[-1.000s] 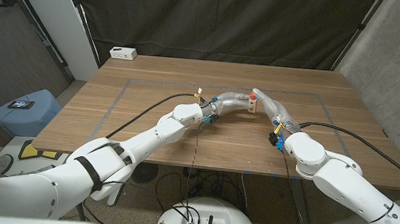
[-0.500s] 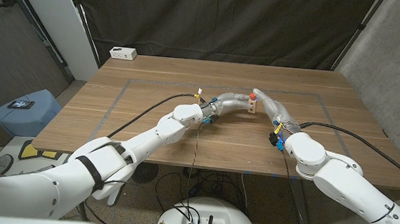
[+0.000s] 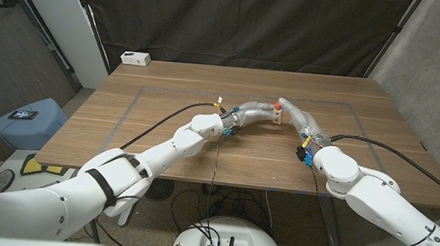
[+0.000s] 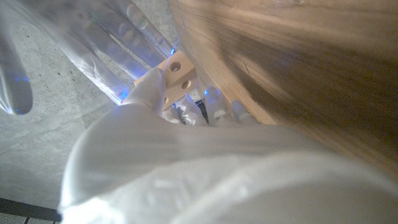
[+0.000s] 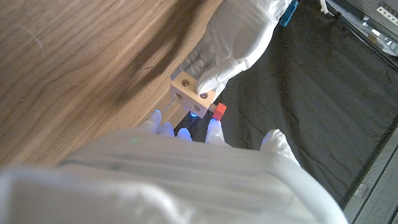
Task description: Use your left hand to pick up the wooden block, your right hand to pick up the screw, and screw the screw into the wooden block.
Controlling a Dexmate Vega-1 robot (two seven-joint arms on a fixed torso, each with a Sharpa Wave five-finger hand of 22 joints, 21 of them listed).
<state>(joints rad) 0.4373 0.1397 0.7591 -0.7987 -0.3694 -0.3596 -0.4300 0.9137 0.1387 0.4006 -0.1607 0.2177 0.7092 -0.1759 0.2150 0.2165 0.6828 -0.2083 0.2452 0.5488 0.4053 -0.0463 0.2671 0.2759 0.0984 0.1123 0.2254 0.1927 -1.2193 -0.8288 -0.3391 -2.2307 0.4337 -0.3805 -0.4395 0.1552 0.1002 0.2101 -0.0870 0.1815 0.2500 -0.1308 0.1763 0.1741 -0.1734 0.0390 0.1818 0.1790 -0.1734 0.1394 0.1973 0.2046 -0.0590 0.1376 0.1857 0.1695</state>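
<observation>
- Wooden block (image 3: 279, 116): small pale cube with round holes in its faces, held above the table just right of centre in the head view. Also seen in the left wrist view (image 4: 177, 73) and the right wrist view (image 5: 191, 94), where two holes show on each of two faces.
- Left hand (image 3: 252, 111): gloved in white, reaching in from the lower left of the head frame; its fingers pinch the wooden block. In the right wrist view (image 5: 239, 37) it grips the block from above in that frame, fingertip and thumb closed on it.
- Screw (image 5: 218, 111): a red part shows just beside the block in the right wrist view, and a red spot (image 3: 275, 105) sits at the block's top in the head view. Whether it has entered a hole cannot be told.
- Right hand (image 3: 293, 113): gloved, entering from the lower right of the head frame, fingertips meeting the block and the left hand. In the left wrist view (image 4: 93, 43) its fingers appear spread beside the block; its grip on the screw cannot be made out.
- Table (image 3: 165, 126): wooden, with a dark taped rectangle outlined on its top.
- White box (image 3: 135, 57): at the table's far left corner, upper left of the head frame.
- Black cables (image 3: 153, 126): trailing along both arms over the table.
</observation>
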